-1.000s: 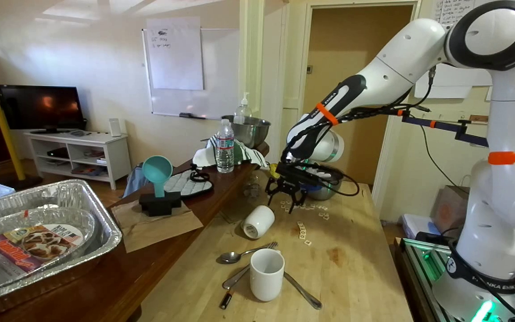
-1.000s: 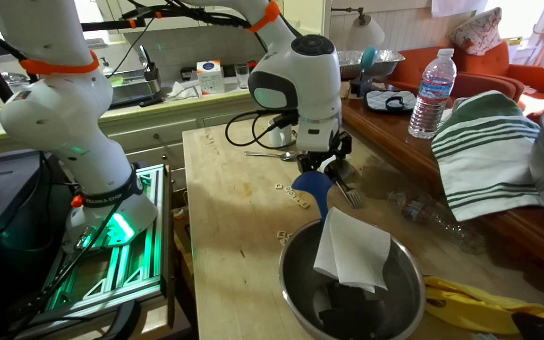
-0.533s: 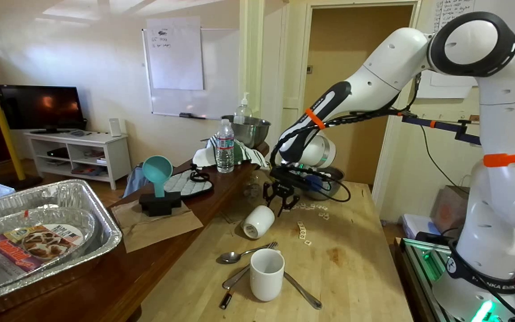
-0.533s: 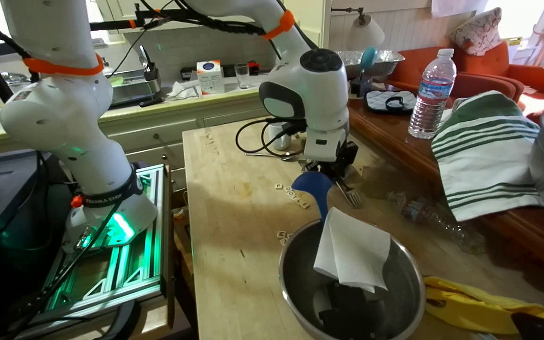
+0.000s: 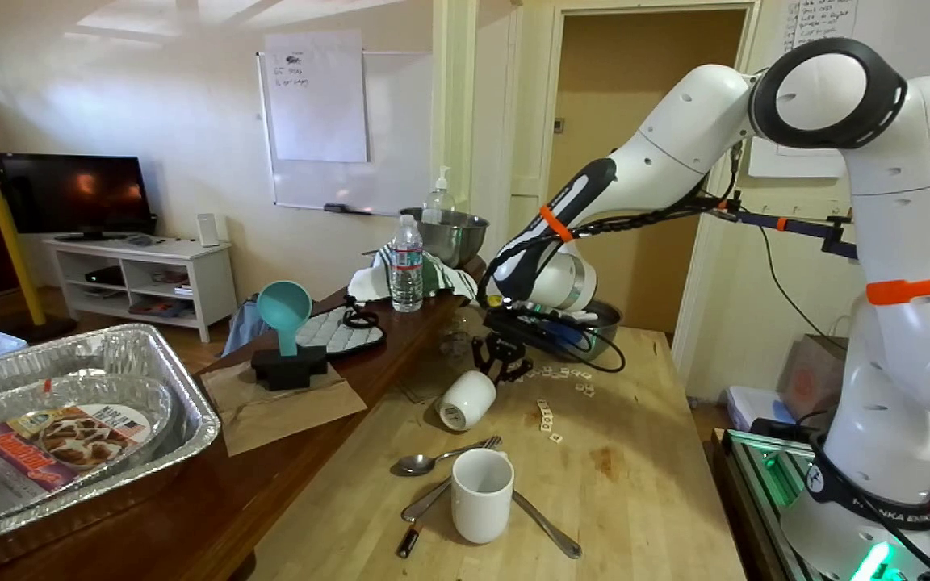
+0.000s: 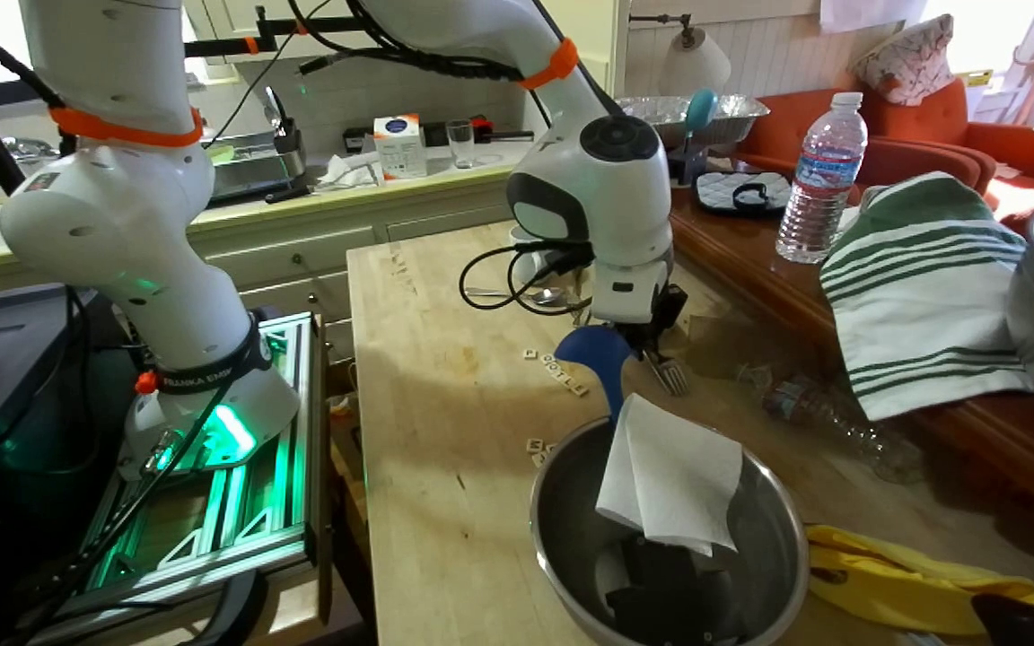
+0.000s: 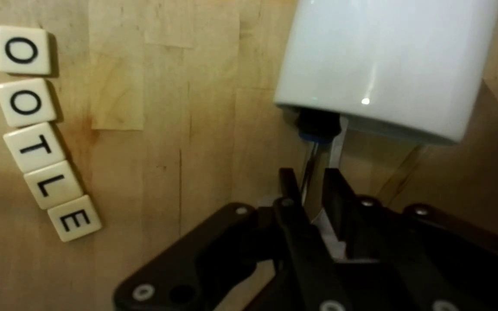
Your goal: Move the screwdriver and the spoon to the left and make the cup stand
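Observation:
The white cup lies on its side on the wooden table. From its mouth sticks the screwdriver, whose black handle has a blue band; part of the handle is hidden inside the cup. Its thin metal shaft runs down between the fingers of my gripper. The jaws are partly closed, with gaps still showing beside the shaft. Beside the screwdriver runs a flat metal strip, and a fork points out below the gripper in an exterior view. A spoon lies nearer an upright mug.
The white mug stands among more cutlery. Letter tiles lie beside the cup. A blue utensil juts from a metal bowl near the gripper. A brown raised ledge borders the table.
The gripper has come down and closer to the fallen cup, and its jaws have narrowed around the shaft. The cup, mug and cutlery look unmoved.

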